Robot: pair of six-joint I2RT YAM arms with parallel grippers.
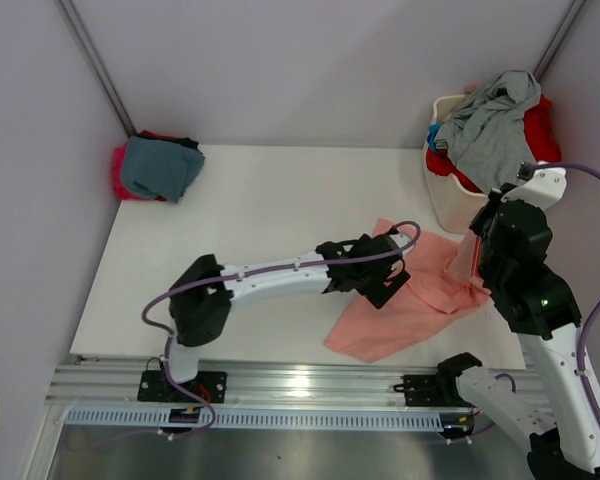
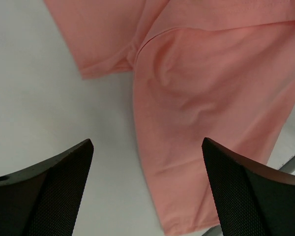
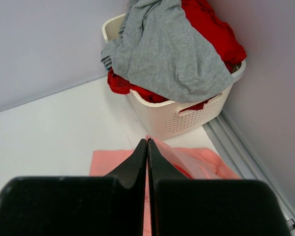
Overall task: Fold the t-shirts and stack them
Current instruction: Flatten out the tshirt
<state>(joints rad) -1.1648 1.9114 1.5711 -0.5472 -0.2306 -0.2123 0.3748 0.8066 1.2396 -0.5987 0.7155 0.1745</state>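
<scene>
The salmon-pink t-shirt (image 1: 405,305) lies rumpled on the table (image 1: 260,220) right of centre, near the laundry basket (image 3: 187,120) (a grey shirt (image 3: 172,54) and a red shirt (image 3: 211,29) heaped in it), so you are at the spreading step, with no fold made. Your right gripper (image 3: 147,147) pinches a lifted edge between fingers pressed together; your left gripper (image 2: 147,142) hangs over the cloth, fingers spread, holding nothing. The next move, I judge, calls for the left to take an opposite edge and draw the shirt flat.

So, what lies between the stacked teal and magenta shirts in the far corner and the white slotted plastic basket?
Nothing; the top view shows only bare white table between the stacked teal and magenta shirts and the white slotted plastic basket.
</scene>
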